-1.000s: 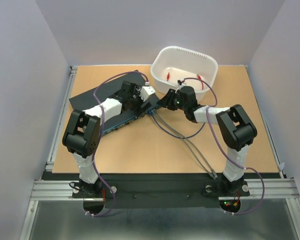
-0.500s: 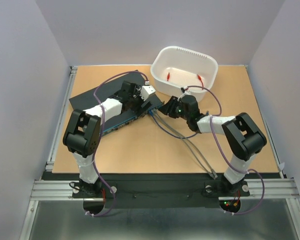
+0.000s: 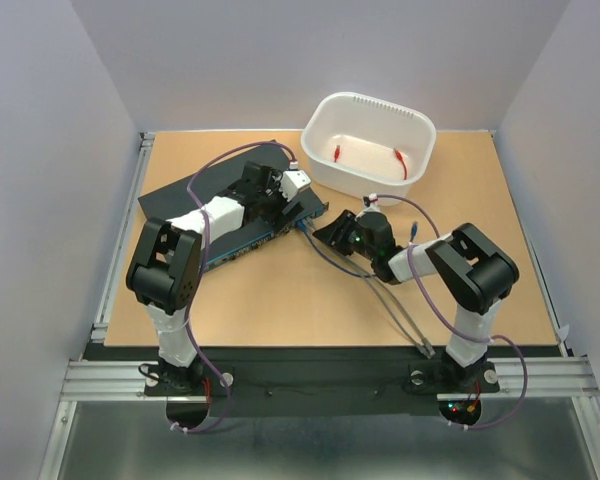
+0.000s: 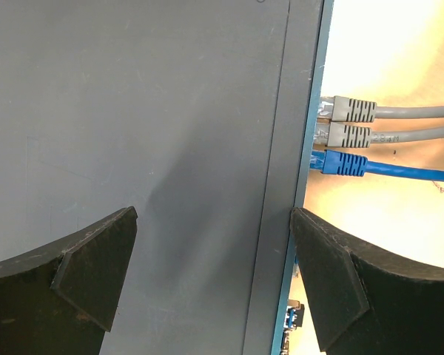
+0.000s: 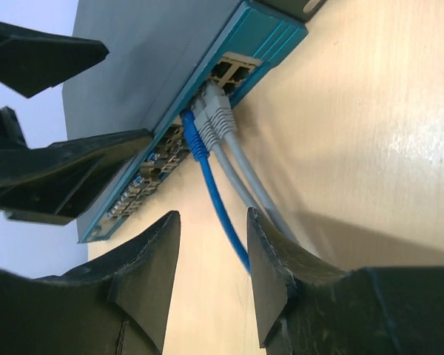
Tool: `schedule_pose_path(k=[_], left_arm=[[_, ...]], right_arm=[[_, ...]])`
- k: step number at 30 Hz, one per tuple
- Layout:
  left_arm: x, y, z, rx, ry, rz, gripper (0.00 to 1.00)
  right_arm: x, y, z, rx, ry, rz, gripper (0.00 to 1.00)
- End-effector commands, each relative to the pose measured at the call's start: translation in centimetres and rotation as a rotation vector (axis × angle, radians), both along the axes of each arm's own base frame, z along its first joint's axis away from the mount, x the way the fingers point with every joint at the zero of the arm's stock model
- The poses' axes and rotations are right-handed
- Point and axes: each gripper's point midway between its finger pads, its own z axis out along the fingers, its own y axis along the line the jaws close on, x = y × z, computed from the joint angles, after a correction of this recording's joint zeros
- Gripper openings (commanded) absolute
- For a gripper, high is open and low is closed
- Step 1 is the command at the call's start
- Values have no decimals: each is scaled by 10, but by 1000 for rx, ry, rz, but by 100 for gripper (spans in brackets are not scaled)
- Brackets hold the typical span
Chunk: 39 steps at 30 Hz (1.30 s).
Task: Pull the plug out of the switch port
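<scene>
Right wrist shows the right gripper half open astride the blue cable, gripping nothing, while the left gripper gapes empty over the switch

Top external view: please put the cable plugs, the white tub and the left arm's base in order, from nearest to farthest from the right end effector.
1. The cable plugs: just left of the right end effector, at the switch edge.
2. The white tub: farther back, slightly to the right.
3. The left arm's base: at the near left edge.
</scene>
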Motion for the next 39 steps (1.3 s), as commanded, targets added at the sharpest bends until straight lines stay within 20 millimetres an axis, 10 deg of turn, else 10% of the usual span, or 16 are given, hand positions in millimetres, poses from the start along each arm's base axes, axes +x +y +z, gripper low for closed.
schedule_pose_path(k=[1,26,39], left_arm=[[3,4,-13,36,11,12,96],[6,5,-18,48,16,19,96],[7,6,-38,80,41,23,96]], right_arm=[[33,10,43,98,-140,-39,47],[80,13,-16,58,-66,-74,41],[87,18,-14,181,-84,-43,32]])
